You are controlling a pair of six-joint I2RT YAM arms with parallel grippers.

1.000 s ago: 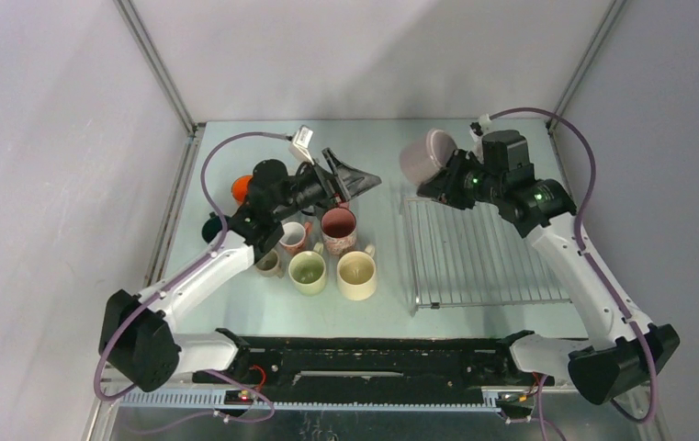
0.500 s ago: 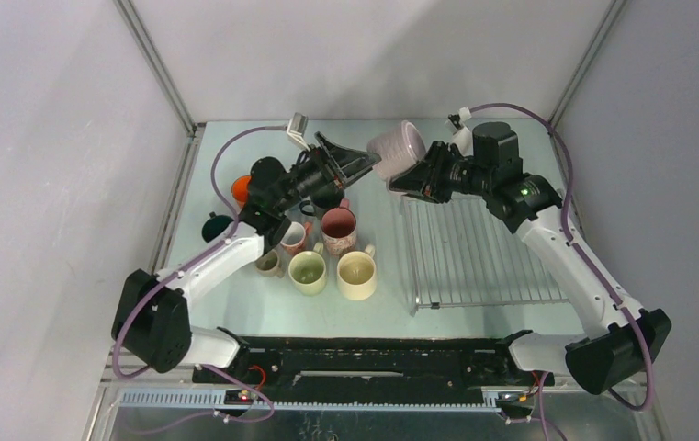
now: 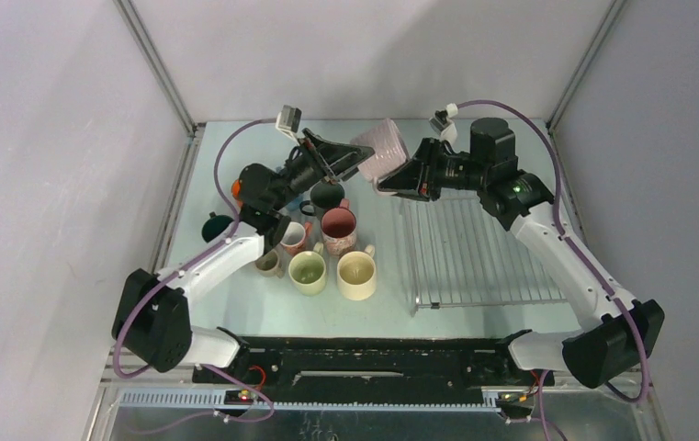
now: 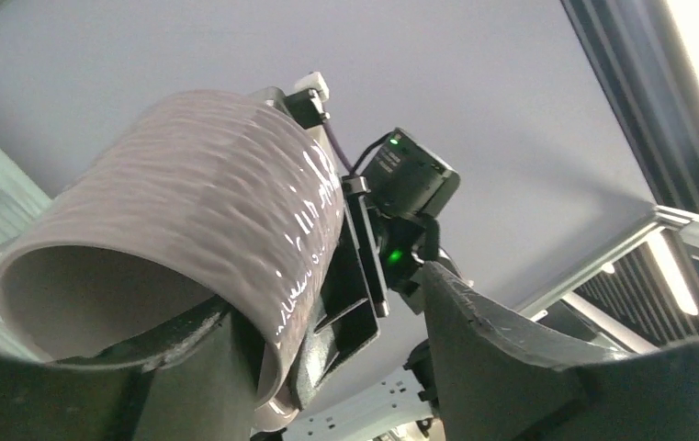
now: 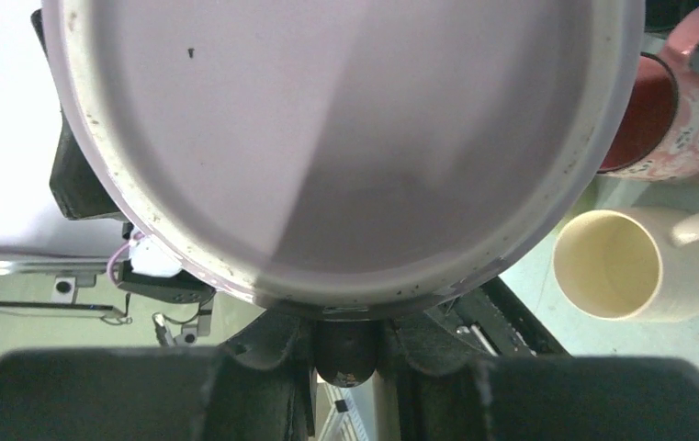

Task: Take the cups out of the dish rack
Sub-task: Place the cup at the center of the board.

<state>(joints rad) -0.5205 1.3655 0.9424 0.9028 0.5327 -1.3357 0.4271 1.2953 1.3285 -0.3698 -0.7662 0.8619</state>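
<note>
A lilac cup (image 3: 380, 147) hangs in the air above the table's far middle, lying on its side. My right gripper (image 3: 408, 179) is shut on it, pinching it by its handle. My left gripper (image 3: 357, 158) meets it from the left and is open: one finger sits inside the cup's mouth (image 4: 97, 276), the other finger (image 4: 492, 340) stands apart from the wall. The dish rack (image 3: 483, 248) lies flat at the right with no cups on it. Several other cups stand at the left, among them pale yellow (image 3: 356, 275), pale green (image 3: 308, 272) and speckled pink (image 3: 338, 230).
Orange (image 3: 238, 188), dark teal (image 3: 215, 225), small pink (image 3: 292, 237) and grey (image 3: 269, 264) cups crowd under the left arm. The speckled pink cup (image 5: 685, 119) and the pale yellow cup (image 5: 621, 262) lie below the held one. Grey walls close in the table.
My right arm has carried the lilac cup leftward off the rack's far corner. My left gripper has risen to meet it and its jaws have narrowed round the cup's rim.
</note>
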